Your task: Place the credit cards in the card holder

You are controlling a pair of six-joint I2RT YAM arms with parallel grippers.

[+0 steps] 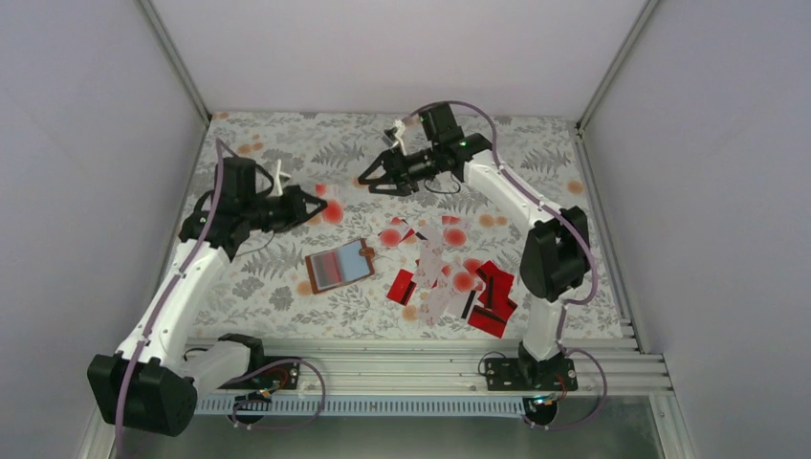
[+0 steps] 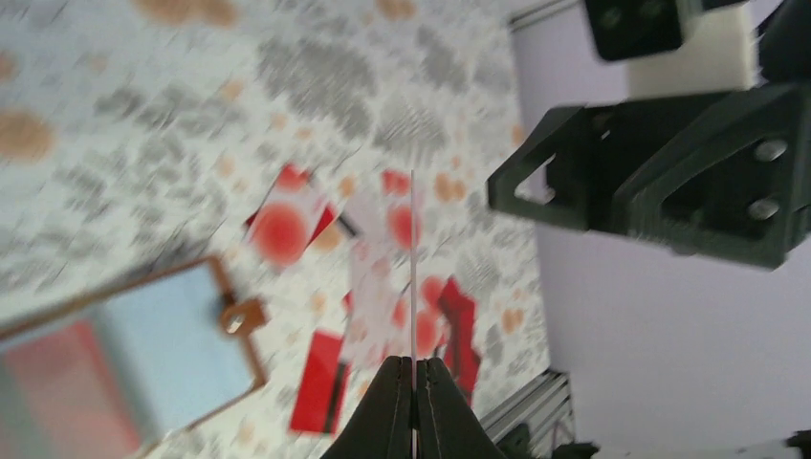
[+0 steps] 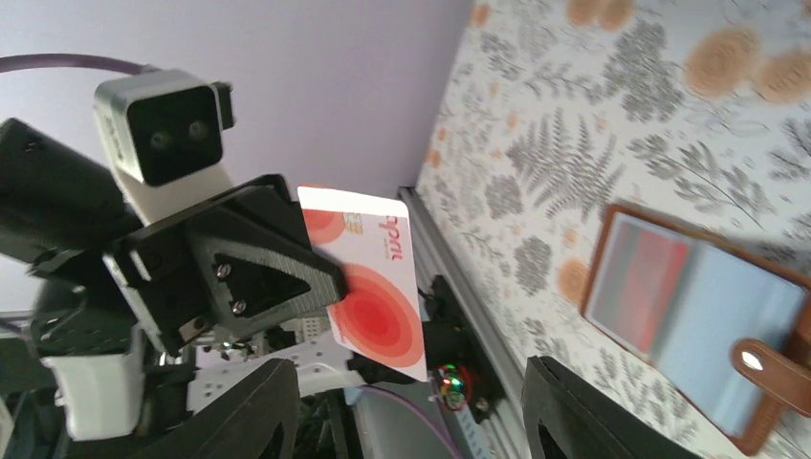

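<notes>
Where the rail point(image 1: 411, 359) edges the floral table point(image 1: 277, 306) at the bottom of the top view, the loose credit cards point(image 1: 449, 273) lie heaped right of centre. At least four are solid red; the overlapping white ones are too tangled to count. Just left of them, one card holder point(image 1: 339, 265) lies open. Higher up, the left gripper point(image 1: 308, 207) is pinched tight on a single white card point(image 1: 331, 212) with red blotches. That card stands between it and the right gripper point(image 1: 375, 180), whose jaws are spread and empty.

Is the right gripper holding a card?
No: the right gripper is open and empty, while the white red-blotched card is pinched by the left gripper.
</notes>
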